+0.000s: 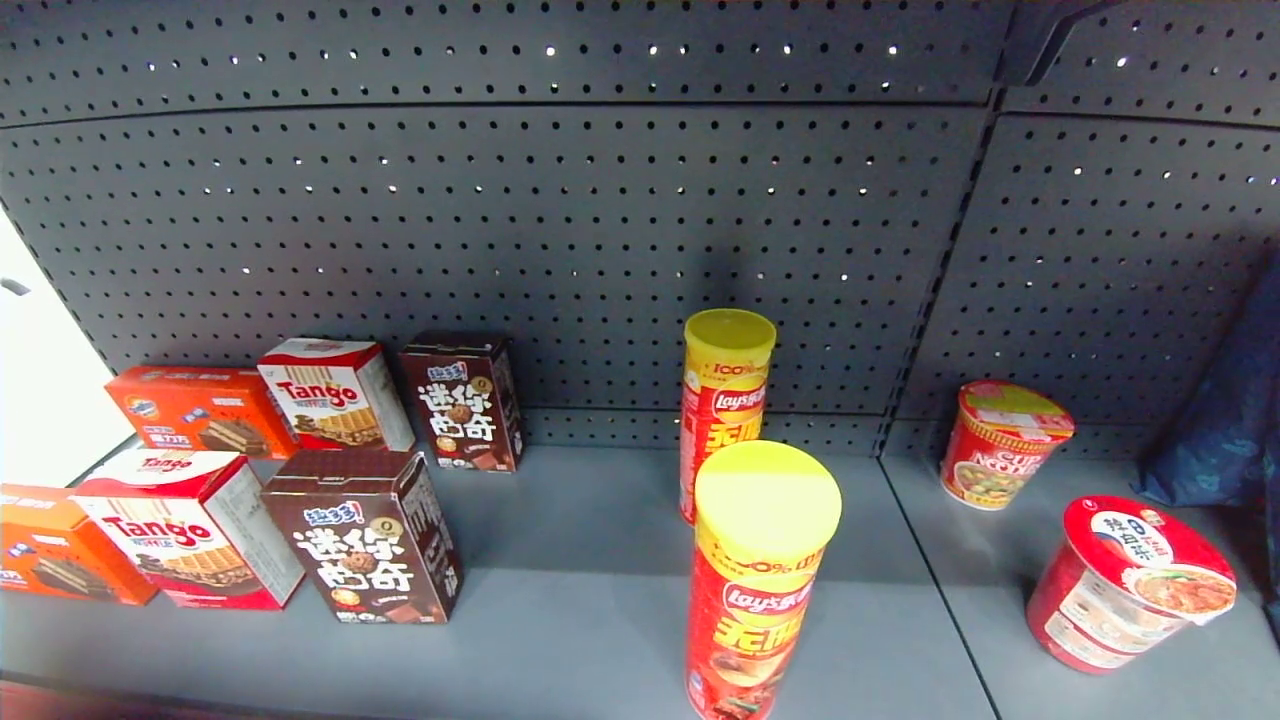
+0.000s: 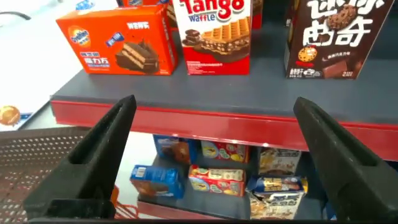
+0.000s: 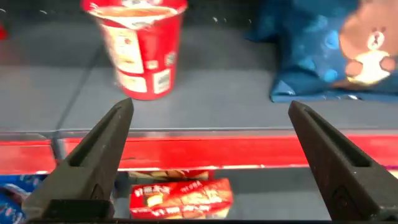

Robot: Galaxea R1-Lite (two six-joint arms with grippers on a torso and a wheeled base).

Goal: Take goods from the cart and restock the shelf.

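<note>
While my left and right jaws both gape empty before the shelf, its 6 boxes look light and stiff, best pinched across flat sides; 2 cans, slick, mid-body; 2 cups, crushable, under the rim. All sealed. What the cart holds I cannot tell.

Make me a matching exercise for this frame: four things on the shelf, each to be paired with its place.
Things:
1. back-row orange box
2. front chip can
3. front noodle cup
4. blue bag

Places:
A. far right end
B. leftmost in its row
C. centre, yellow lid
D. right section, near the front edge

Pairs: 1-B, 2-C, 3-D, 4-A
</note>
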